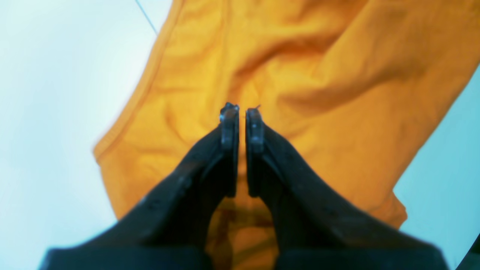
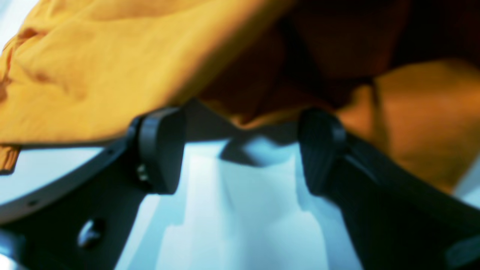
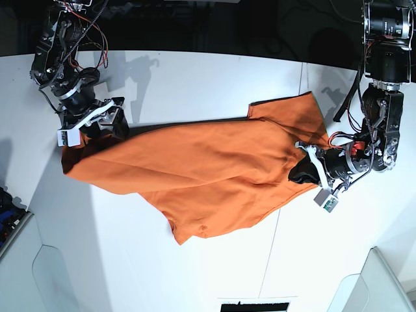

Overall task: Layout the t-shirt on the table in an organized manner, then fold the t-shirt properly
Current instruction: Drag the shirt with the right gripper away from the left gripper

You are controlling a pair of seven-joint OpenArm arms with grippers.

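While the t-shirt (image 3: 208, 175) is lying stretched between your two arms on the worktop (image 3: 195, 78), you are still working the layout step; no fold has begun, in my judgement.

Left pincer (image 1: 242, 110): its jaws are standing pressed nearly together with only a thin slit between them. The wrist view is showing orange cloth directly under and ahead of the tips, and the base view is showing the cloth spread broad beneath this pincer, so it appears to be shut on nothing, above the garment.

Right pincer (image 2: 240, 150): its jaws are standing spread wide, holding nothing. The shirt's edge is hanging just ahead of and slightly above the tips, with bare worktop showing between the jaws.

The garment is lying skewed, with one corner bulging out to the side midway between the pincers. The next move is calling, I judge, for the left pincer to grip the cloth and the right pincer to close on the edge before it, so that both arms can draw the cloth taut and square.

Material findings: the shirt is soft, limp knit cloth, bright orange, creasing into shallow rolling wrinkles, with a stitched hem running beside the left pincer. The worktop is matte white, flat and hard, panelled with thin dark seams.
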